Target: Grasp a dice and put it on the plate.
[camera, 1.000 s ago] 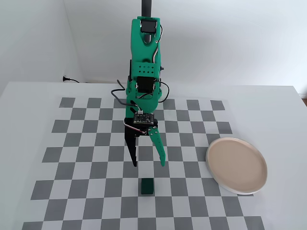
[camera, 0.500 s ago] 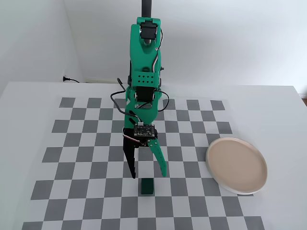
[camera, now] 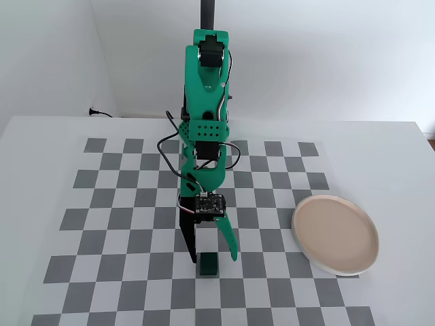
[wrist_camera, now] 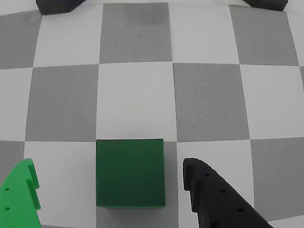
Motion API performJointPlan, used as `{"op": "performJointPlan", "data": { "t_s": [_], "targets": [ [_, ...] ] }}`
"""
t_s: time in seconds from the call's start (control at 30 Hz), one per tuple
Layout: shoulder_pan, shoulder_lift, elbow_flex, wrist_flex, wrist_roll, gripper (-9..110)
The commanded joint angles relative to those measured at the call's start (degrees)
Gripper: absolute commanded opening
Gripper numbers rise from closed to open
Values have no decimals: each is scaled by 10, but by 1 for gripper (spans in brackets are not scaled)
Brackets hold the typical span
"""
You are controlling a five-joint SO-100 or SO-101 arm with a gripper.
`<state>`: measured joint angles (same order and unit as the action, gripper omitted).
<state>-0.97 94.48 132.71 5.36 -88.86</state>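
Note:
The dice (wrist_camera: 130, 173) is a small dark green cube resting on the checkered board. In the wrist view it lies between my bright green finger (wrist_camera: 21, 197) on the left and my black finger (wrist_camera: 216, 197) on the right, touching neither. My gripper (wrist_camera: 108, 164) is open around it. In the fixed view the dice (camera: 209, 264) sits just below the gripper (camera: 212, 257), which points down at the board's near middle. The plate (camera: 335, 234), beige-pink with a pale rim, lies on the right edge of the board, empty.
The checkered mat (camera: 136, 204) covers a white table. The arm's green body (camera: 207, 122) rises from the mat's far middle. Two dark base parts (wrist_camera: 57, 5) show at the wrist view's top edge. A cable (camera: 102, 113) lies by the back wall.

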Motion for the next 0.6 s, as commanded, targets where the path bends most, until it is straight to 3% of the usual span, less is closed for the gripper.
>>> {"op": "performJointPlan", "data": {
  "t_s": [0.0,0.43,0.57],
  "targets": [
    [-5,-2,-52,-22,6,28],
    [-18,-60,-51,-73,15,25],
    [-18,-76,-51,-88,12,12]
  ]
}}
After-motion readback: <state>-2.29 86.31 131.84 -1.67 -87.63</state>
